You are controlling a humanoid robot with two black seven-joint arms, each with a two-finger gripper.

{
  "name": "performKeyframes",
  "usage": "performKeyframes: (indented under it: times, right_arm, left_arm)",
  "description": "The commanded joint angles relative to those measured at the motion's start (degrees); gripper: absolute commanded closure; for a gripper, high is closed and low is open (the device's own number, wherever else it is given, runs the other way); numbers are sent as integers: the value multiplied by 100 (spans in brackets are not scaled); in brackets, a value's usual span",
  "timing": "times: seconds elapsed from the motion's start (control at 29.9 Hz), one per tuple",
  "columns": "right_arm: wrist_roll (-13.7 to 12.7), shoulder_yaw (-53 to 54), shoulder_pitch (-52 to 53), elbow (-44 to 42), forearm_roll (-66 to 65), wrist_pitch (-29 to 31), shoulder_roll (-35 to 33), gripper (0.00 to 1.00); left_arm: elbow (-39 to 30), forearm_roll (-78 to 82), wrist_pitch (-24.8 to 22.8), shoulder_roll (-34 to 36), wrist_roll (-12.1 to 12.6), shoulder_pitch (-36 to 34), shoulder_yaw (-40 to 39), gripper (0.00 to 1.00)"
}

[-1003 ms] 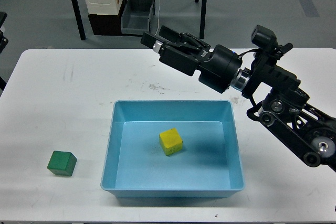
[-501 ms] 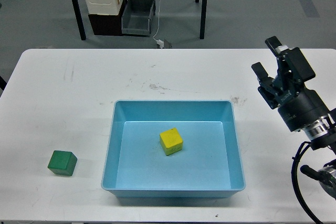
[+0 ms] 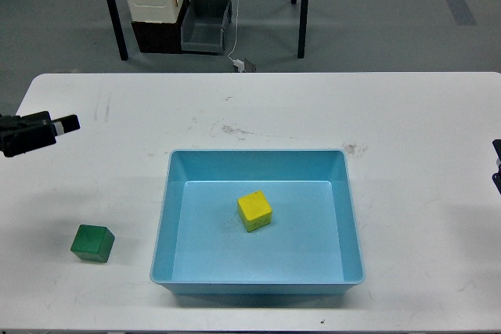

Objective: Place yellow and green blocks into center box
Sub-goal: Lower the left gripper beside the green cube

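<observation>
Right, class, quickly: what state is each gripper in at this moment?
Left gripper: just entering at the left edge, holding nothing; open or closed cannot be told.
Right gripper: almost wholly out of view at the right edge; state cannot be told.

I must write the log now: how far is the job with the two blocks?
Done: the yellow block lies inside the blue box. In hand: nothing is held; the left end effector is above the table's left edge. Left: the green block sits on the white table, outside the box.
</observation>
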Motion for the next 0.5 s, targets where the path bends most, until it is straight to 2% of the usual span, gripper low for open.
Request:
performKeyframes:
  times: [0.0, 0.17, 0.47]
  right_arm:
    - [30, 55, -188, -22, 1, -18, -2, 0]
    - [30, 55, -249, -31, 1, -35, -2, 0]
    - [39, 37, -267, -40, 1, -35, 42, 0]
  left_arm:
    - [-114, 1007, 496, 132, 2, 27, 497, 1]
    - [-97, 2019, 858, 343, 2, 36, 1139, 1]
    - [43, 2284, 893, 308, 2, 27, 1710, 1]
